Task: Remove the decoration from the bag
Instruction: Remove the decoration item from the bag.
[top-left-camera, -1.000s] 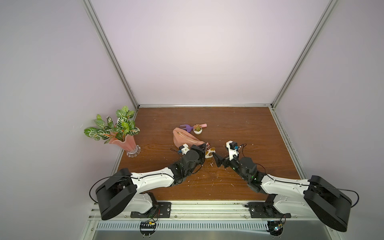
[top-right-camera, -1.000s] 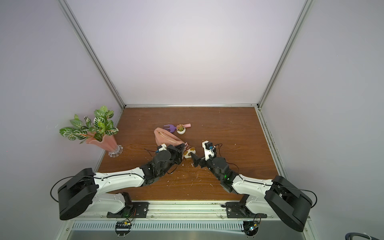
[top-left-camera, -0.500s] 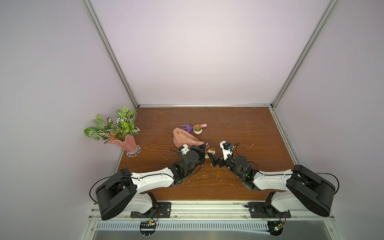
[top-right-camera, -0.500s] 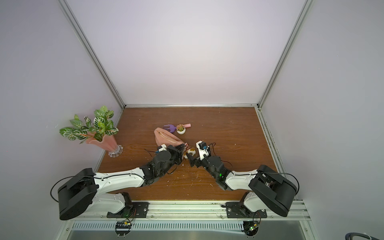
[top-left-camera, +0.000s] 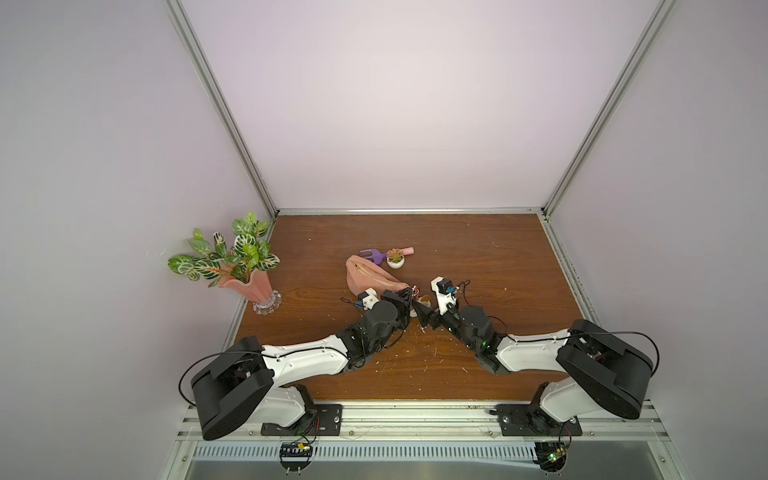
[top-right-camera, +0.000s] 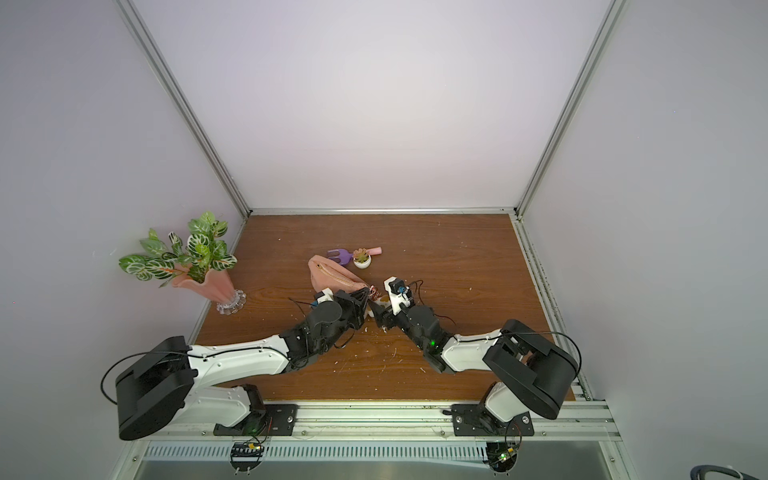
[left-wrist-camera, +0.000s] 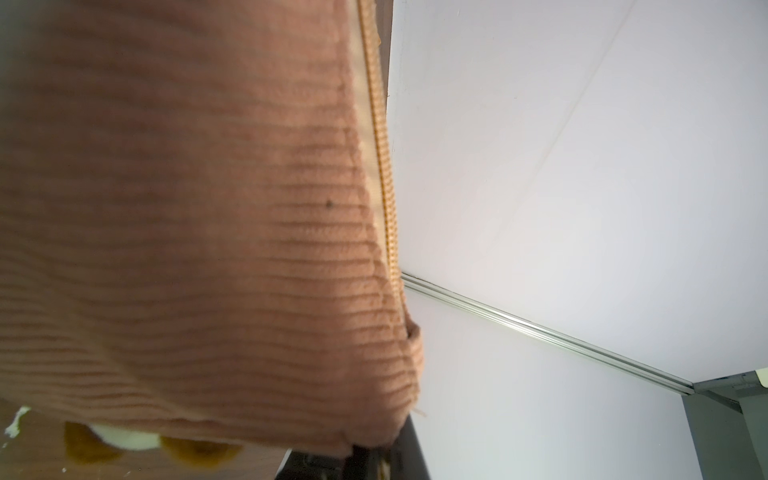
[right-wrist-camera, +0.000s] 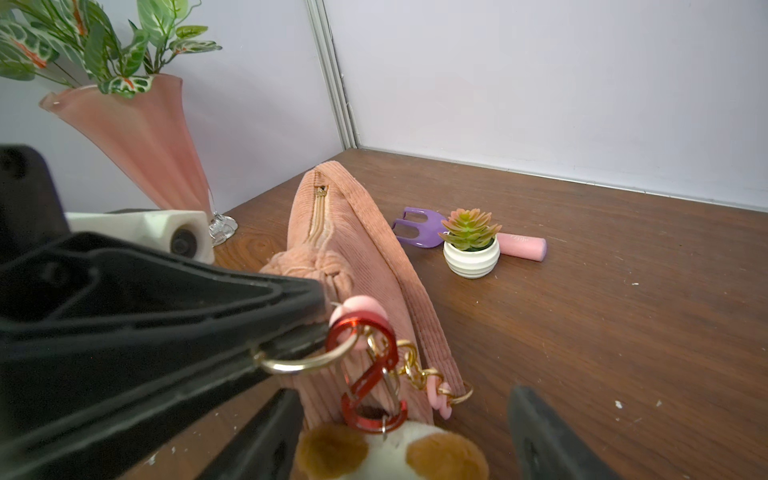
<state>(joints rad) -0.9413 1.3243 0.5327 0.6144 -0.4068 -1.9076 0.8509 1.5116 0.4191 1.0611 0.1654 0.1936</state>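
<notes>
- A pink vase with leaves (top-left-camera: 243, 286) stands at the far left edge of the wooden tabletop (top-left-camera: 478, 249), against the side wall.
- The bag (top-left-camera: 365, 278), salmon corduroy with its zipper uppermost, lies near the middle of the table. Its far end points at the back wall and its near end is lifted at the left gripper.
- Just beyond the bag sit a purple pronged piece (right-wrist-camera: 415, 228), a small succulent in a white ribbed pot (right-wrist-camera: 471, 253) and a pink cylinder (right-wrist-camera: 521, 245). The pot hides whether the two pieces join.
- The left gripper (right-wrist-camera: 307, 320) is clenched on a metal ring (right-wrist-camera: 299, 363) at the bag's near end; bunched fabric sits right against its upper finger.
- A red S-shaped clip (right-wrist-camera: 368, 374) hangs from that ring, with a short gold chain (right-wrist-camera: 415, 370) beside it.
- The decoration (right-wrist-camera: 390, 455), a cream plush with brown patches, hangs from the clip's lower loop. It is between the two grippers and still joined to the bag.
- The right gripper (right-wrist-camera: 405, 419) is spread, one finger on each side of the plush. A clear gap shows on one side, so it has no hold.
</notes>
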